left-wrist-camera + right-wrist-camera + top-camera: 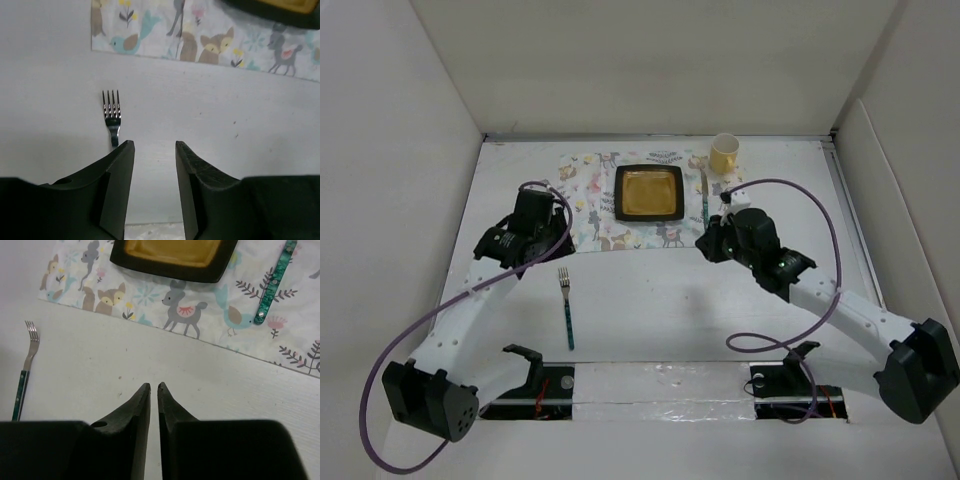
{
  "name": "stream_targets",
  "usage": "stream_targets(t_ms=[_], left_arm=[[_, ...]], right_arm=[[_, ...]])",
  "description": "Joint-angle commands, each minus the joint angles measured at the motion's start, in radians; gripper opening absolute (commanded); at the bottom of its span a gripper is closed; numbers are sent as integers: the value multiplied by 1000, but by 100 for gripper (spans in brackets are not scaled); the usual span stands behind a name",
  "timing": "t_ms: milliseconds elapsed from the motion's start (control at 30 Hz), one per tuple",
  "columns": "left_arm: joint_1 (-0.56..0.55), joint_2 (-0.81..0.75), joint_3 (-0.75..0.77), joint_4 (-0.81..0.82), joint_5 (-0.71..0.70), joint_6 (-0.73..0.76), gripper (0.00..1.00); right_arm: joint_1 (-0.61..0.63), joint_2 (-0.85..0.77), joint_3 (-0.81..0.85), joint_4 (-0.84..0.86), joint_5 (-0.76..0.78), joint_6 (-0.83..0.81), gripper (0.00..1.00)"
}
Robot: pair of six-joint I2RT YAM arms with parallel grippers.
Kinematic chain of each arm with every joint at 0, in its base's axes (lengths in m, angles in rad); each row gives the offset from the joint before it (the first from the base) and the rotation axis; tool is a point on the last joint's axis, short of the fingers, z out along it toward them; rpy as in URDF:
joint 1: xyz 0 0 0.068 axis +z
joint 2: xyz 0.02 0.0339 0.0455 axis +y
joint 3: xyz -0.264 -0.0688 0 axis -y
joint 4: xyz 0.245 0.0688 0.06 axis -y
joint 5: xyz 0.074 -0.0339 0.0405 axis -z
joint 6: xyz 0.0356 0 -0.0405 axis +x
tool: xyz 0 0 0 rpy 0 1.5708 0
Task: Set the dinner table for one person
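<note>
Laying the green-handled steel fork [565,305] looks to be the step in hand: it lies off the animal-print cloth mat [585,205] on the large flat white matte surface [670,290], which is walled in white, so the left gripper [154,145], jaws spread and empty near its tines, must straddle the handle, while the right gripper [154,386], jaws nearly pressed together, holds nothing.

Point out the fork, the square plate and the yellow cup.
fork [567,318], top view, on its teal handle.
square plate [648,193], top view, on its bare yellow centre.
yellow cup [724,155], top view, on its side wall.
</note>
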State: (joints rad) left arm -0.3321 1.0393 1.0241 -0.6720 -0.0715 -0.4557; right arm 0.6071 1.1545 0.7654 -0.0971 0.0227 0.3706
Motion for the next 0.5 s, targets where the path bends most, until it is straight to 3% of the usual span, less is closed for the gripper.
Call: stream_targets(t_ms=[0,200,267,467], left_arm=[[-2,56,-2,-172,38,-75,36],[-2,142,-150,-156,118,-90,58],[-2,213,-171,-133,128,-97,59],[-2,297,-223,-110,116,-129,56]], right_arm=[[17,-88,-35,88,22,17,19],[17,-185,-87,125,30,27,21],[17,-206,-103,135,19,22,26],[8,-248,-107,122,2,22,26]])
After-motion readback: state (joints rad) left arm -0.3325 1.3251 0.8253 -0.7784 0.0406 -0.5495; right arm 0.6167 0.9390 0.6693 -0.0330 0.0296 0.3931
